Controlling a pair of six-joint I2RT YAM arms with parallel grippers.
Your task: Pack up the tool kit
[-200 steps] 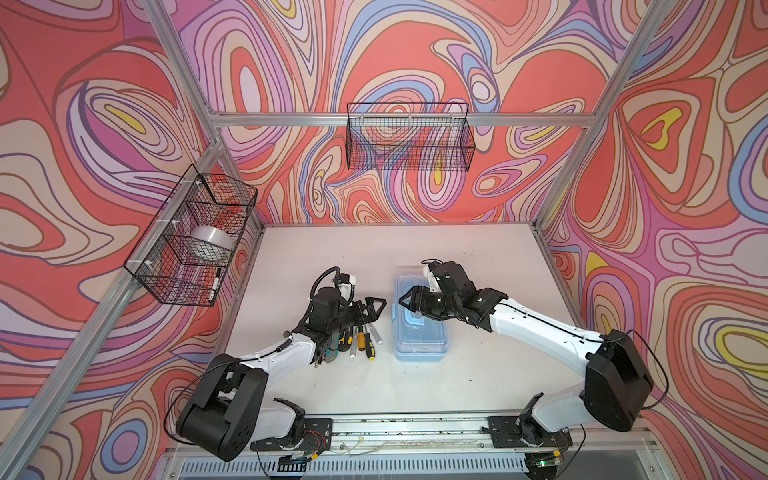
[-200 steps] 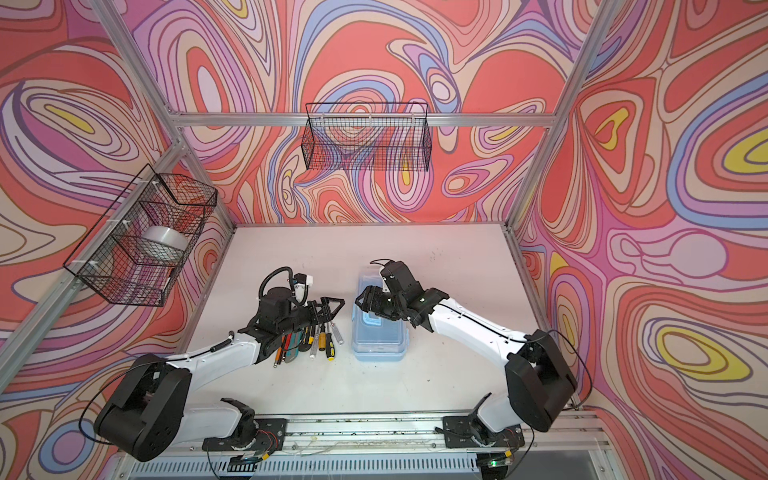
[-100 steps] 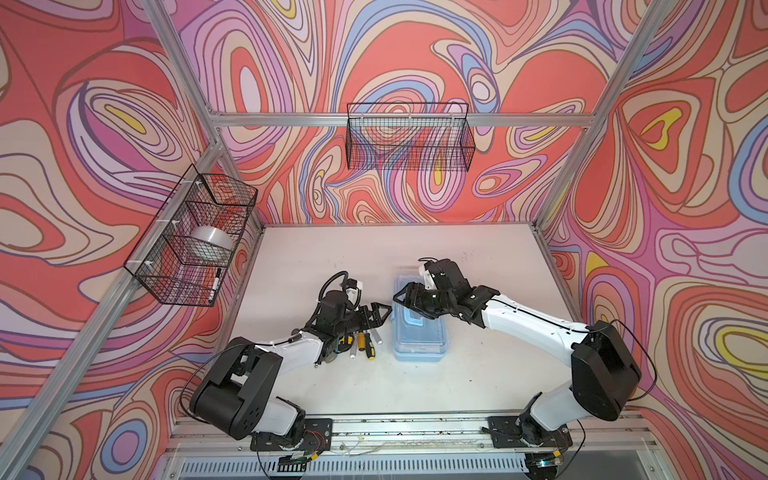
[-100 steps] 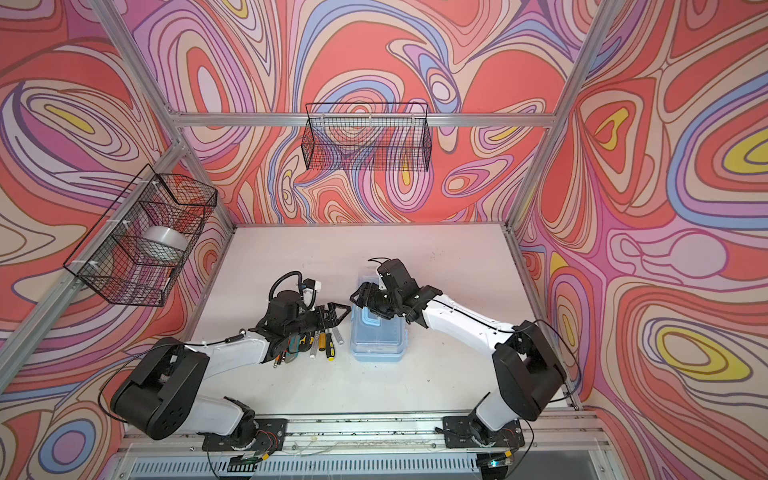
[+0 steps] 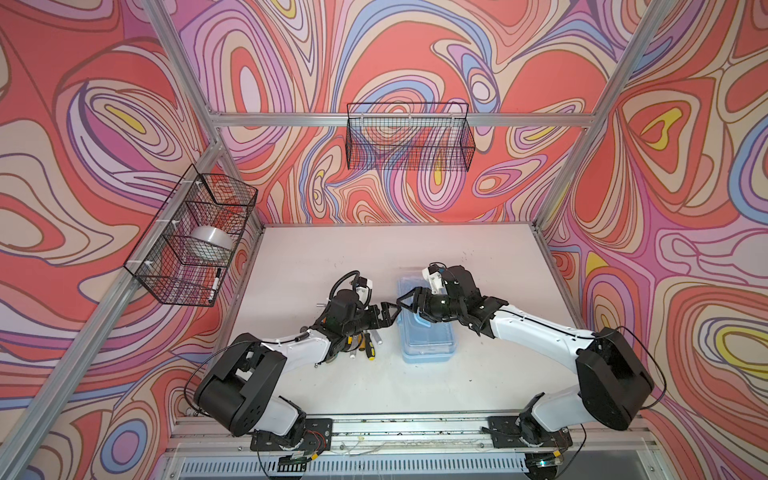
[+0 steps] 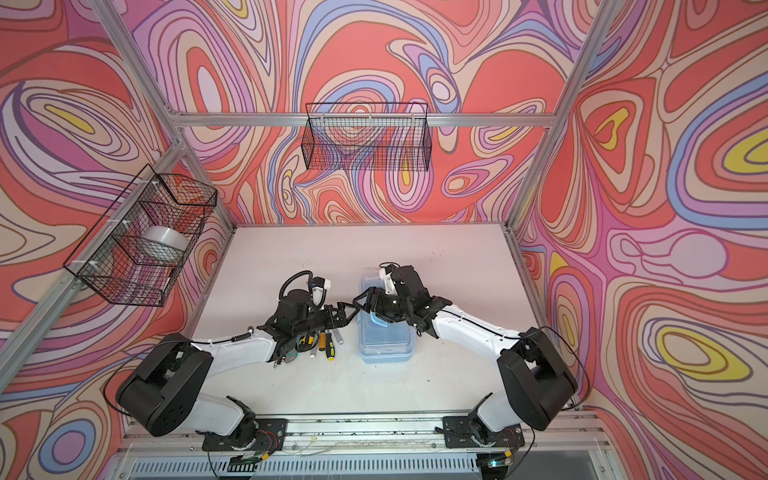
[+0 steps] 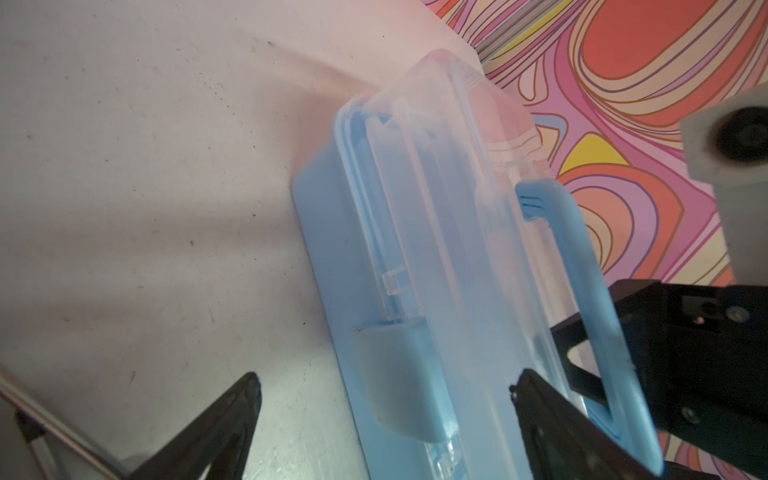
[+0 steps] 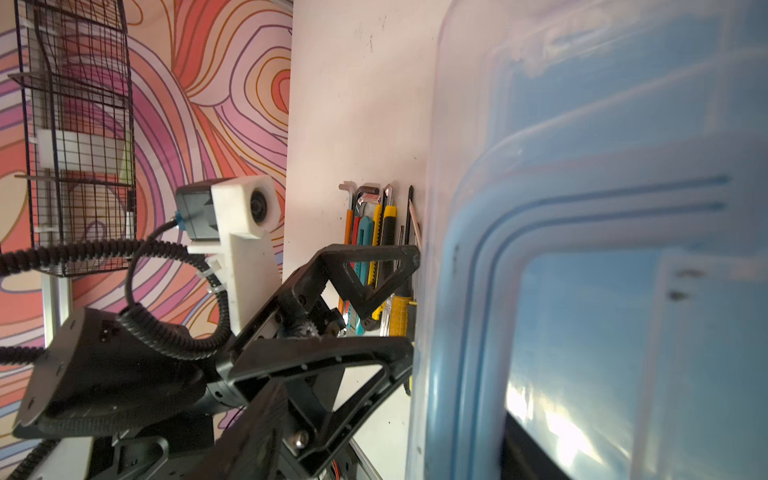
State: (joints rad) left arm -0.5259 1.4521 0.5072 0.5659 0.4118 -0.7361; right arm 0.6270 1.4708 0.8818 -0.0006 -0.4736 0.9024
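**Finger State and Handling Notes**

The fingers (image 7: 245,395) of the left gripper (image 5: 388,318) stand at full spread and hold nothing. In the left wrist view they straddle the light-blue latch (image 7: 399,374) on the long side of the case (image 7: 415,249). The right gripper (image 5: 415,309) sits low over the case at the handle (image 7: 577,257). Its jaws look partly apart, and it cannot be told whether they pinch the handle.

**Location.** The case lies flat on the table (image 5: 374,257) with its clear lid on top. The tools (image 5: 368,347) lie in a row just beside it, under the left arm, and are not yet packed.

**Handling.** The case is thin moulded plastic, judged light, stiff and smooth.
- It will likely slide if pushed from one side only, so brace it from above while working the latch.
- Take hold at the handle or the latch tab. The clear lid is a slippery, flexing face and makes a poor grip.

**View differences.**
- Only the left wrist view shows the latch, and the right gripper's frame behind the handle loop.
- Only the right wrist view shows the tool row plainly: hex keys, utility knives, screwdrivers.
- In both top views the left arm covers part of that row.
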